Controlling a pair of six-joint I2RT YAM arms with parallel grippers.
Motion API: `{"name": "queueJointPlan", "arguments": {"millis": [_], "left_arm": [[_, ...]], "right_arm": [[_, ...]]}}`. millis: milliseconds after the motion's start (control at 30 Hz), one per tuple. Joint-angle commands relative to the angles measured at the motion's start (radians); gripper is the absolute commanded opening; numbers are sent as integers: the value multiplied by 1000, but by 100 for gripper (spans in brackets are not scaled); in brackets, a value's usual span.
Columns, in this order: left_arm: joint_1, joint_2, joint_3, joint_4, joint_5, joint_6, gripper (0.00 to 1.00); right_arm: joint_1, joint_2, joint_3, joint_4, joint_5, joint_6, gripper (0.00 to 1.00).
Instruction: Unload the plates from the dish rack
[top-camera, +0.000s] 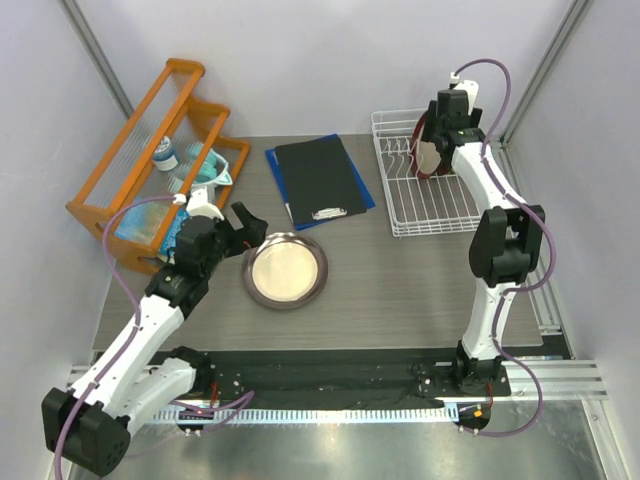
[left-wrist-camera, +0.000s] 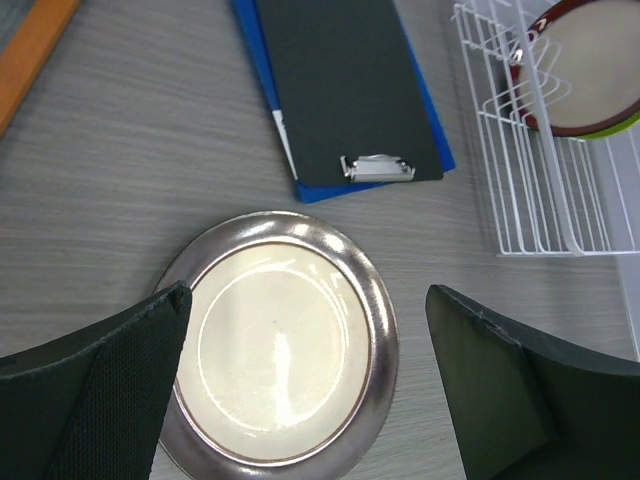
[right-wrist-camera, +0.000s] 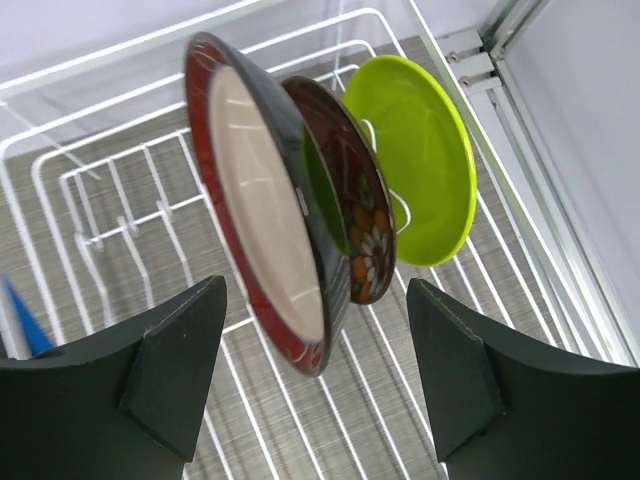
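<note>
The brown-grey-rimmed plate (top-camera: 286, 270) lies flat on the table, also in the left wrist view (left-wrist-camera: 278, 350). My left gripper (top-camera: 246, 228) is open just above its left side (left-wrist-camera: 305, 330), holding nothing. The dark-red-rimmed plate (right-wrist-camera: 262, 200) stands on edge in the white wire dish rack (top-camera: 425, 205), seen from above behind the right arm (top-camera: 426, 150). My right gripper (top-camera: 445, 140) is open over the rack, its fingers either side of the plate's upper edge.
A smaller dark red patterned bowl (right-wrist-camera: 352, 195) and a lime-green bowl (right-wrist-camera: 425, 150) stand behind the plate in the rack. A black clipboard on a blue folder (top-camera: 320, 180) lies mid-table. An orange wooden shelf rack (top-camera: 160, 160) stands at far left.
</note>
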Motion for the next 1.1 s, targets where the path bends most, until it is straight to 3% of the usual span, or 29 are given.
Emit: {"name": "queueJointPlan", "arguments": {"millis": [0,400,500,533,667,867,1067], "left_arm": [[-3,-34,39,1,40,50,99],[-3,44,53,25,43,57,99],[-3,54,52,28,39,60,99],[-3,54,49,33,36,61,99],[-3,75,44,47,31,67,99],[-3,93,47,48,34,49,99],[-3,101,35,56,39,41,99]], "right_arm": [[-12,48,97,-14,11,-29,74],[-21,199,187,-23,-17,-24,58],[-20,235,218,-24,-14,-25,43],[-21,243,227,-27,-20,-30,30],[-20,245,241,-35,-9,-47,1],[-6,219,245,-35,23,-101,1],[28,180,224,-6,163,-193,1]]}}
